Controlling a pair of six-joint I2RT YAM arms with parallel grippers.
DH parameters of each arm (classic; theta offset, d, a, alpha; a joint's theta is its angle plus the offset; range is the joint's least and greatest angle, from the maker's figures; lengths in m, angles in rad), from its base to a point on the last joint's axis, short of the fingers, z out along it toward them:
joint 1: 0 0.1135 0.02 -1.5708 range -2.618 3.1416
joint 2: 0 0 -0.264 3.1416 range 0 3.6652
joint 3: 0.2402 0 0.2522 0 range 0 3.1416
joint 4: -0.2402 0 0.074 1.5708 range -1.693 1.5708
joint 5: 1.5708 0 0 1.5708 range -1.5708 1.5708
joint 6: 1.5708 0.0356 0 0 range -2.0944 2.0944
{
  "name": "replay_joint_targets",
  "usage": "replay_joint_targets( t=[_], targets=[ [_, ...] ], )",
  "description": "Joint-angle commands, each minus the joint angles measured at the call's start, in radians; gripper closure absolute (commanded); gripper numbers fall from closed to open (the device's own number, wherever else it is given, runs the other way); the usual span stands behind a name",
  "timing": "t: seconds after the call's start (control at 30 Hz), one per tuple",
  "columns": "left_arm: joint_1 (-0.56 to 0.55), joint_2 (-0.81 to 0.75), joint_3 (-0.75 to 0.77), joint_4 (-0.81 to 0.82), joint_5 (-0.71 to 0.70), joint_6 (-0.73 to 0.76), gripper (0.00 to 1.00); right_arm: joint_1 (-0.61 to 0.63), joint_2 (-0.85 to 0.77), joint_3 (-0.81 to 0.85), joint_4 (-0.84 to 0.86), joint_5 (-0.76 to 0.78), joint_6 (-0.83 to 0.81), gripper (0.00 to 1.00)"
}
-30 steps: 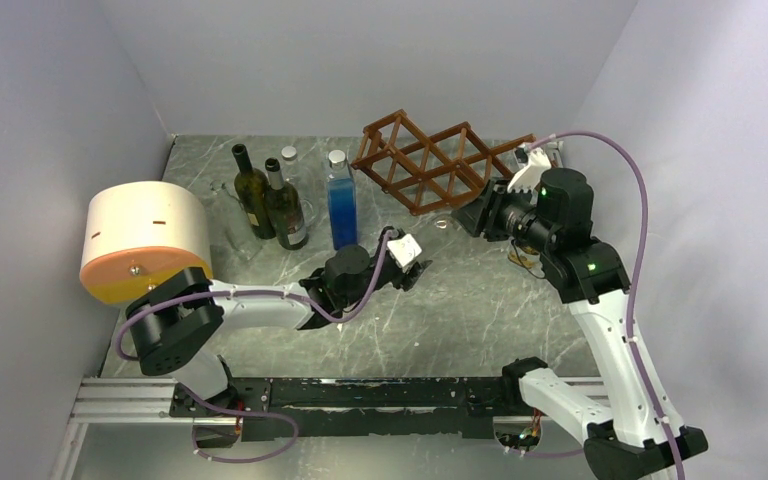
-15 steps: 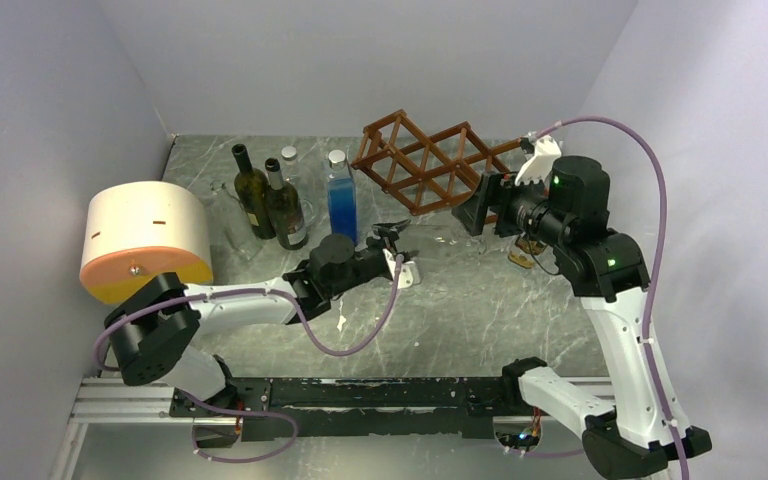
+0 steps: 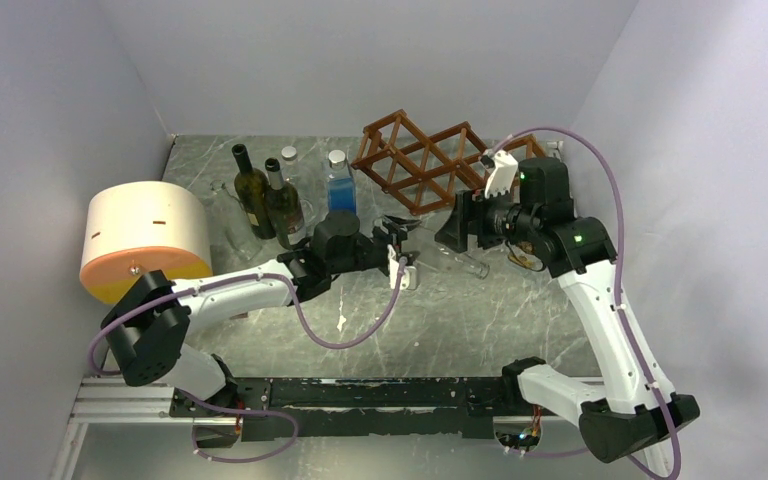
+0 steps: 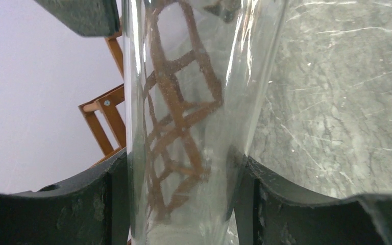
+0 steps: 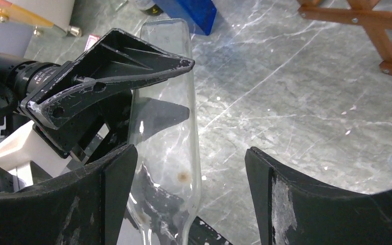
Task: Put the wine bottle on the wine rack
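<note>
Top external: left arm (image 3: 250, 290) stretched low, left claw (image 3: 400, 248) clamping wine bottle (image 3: 450, 262).

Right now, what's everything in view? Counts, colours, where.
wine rack: 1, reddish-brown, back of table, right of centre
clear bottle: 1, colourless glass, in front of the rack, between the two grippers
green bottles: 2, dark green, upright, back left
blue bottle: 1, blue with silver cap, upright, right of the green ones
capped clear bottle: 1, white cap, behind the green bottles
drum: 1, cream with orange face, left edge
small brownish item: 1, beside right arm, unidentifiable
table: 1, grey marble
left gripper: shut on the clear bottle
right gripper: open, fingers either side of the same bottle
</note>
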Motion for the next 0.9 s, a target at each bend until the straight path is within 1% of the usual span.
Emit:
replay_joint_targets(
  t=[0.0,0.07,0.2,0.23,0.37,0.43,0.6,0.77,0.87],
  targets=[
    [0.008,-0.005,0.047,-0.002,0.093,0.035,0.93,0.016,0.005,-0.043,0.0,-0.066,-0.017,0.19],
    [0.009,0.006,0.065,-0.033,0.077,0.045,0.93,0.028,0.0,-0.058,0.005,-0.08,-0.018,0.19],
    [0.021,0.011,0.065,-0.015,0.068,0.036,0.93,0.061,-0.007,-0.092,0.02,-0.091,-0.014,0.2],
    [0.024,0.01,0.066,-0.012,0.072,0.034,0.93,0.068,-0.005,-0.099,0.018,-0.088,-0.012,0.21],
    [0.027,0.01,0.065,-0.016,0.069,0.037,0.93,0.094,0.013,-0.115,0.003,-0.082,-0.008,0.33],
    [0.027,0.01,0.061,-0.009,0.065,0.037,0.93,0.102,0.02,-0.121,-0.001,-0.06,-0.003,0.37],
    [0.027,0.01,0.056,0.0,0.055,0.033,0.93,0.109,0.031,-0.135,0.004,-0.047,0.01,0.38],
    [0.027,0.013,0.061,-0.001,0.033,0.039,0.93,0.127,0.054,-0.141,-0.001,-0.038,0.009,0.32],
    [0.027,0.014,0.06,0.005,0.034,0.041,0.93,0.134,0.061,-0.147,0.006,-0.033,0.012,0.31]
  ],
)
